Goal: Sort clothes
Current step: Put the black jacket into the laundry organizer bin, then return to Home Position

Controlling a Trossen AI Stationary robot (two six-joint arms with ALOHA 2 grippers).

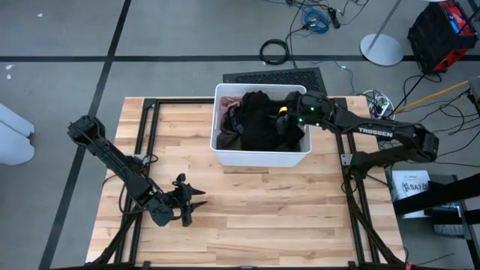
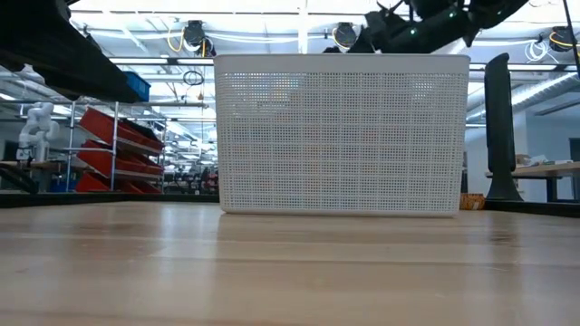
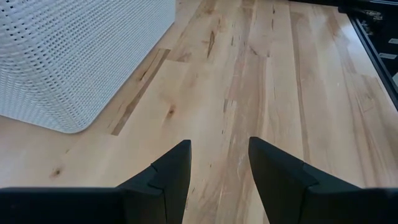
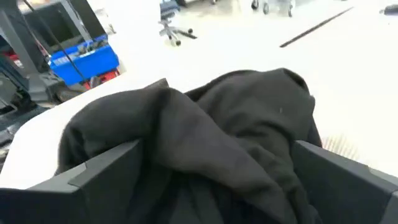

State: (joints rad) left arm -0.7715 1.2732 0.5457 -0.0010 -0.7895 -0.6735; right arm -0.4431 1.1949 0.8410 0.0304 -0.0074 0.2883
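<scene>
White bin [image 1: 225, 154] walls around black garment [image 1: 259, 120], open-jawed right gripper [image 1: 283, 118] above.

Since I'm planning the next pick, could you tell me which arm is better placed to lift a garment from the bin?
Right. The right gripper hangs open over the black garment in the white bin; the left gripper waits over bare table.

Grey floor [image 1: 60, 30] with dark tape lines — red shelving [image 2: 113, 149] under bright ceiling lights.
</scene>
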